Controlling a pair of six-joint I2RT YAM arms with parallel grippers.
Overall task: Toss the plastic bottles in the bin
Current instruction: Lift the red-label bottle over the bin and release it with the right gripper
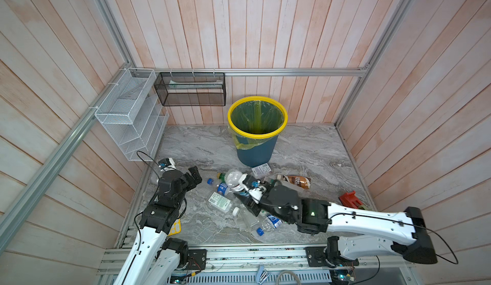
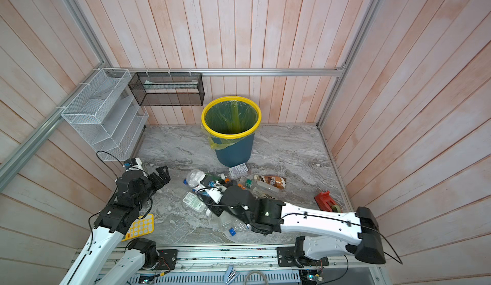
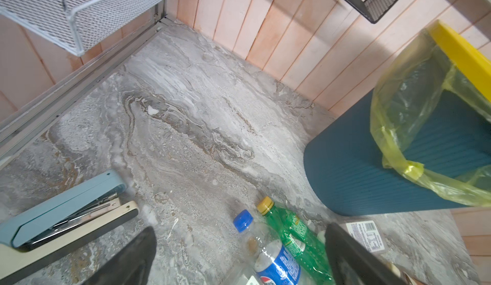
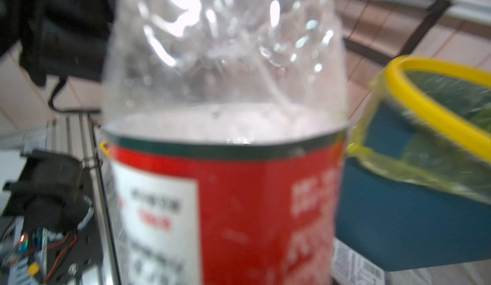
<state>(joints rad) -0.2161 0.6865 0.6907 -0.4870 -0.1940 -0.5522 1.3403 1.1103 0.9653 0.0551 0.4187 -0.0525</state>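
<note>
at 6 o'clock of the bin (image 1: 257, 98), right gripper (image 1: 243, 189) clamps a thin clear bottle (image 1: 233, 178), left gripper (image 1: 195, 176) wide; bottle may buckle, slip out.

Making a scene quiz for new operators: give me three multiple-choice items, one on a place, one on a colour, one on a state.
1. The round dark teal bin with yellow rim stands: A near the back wall; B at the front edge; C in the far left corner.
2. The green plastic bottle's cap is: A blue; B yellow; C red.
3. The right gripper is: A open, empty; B shut on the clear red-labelled bottle; C out of view.
Key: 1 A, both top views show it there; 2 B, seen from the left wrist; 3 B, bottle fills the right wrist view.
</note>
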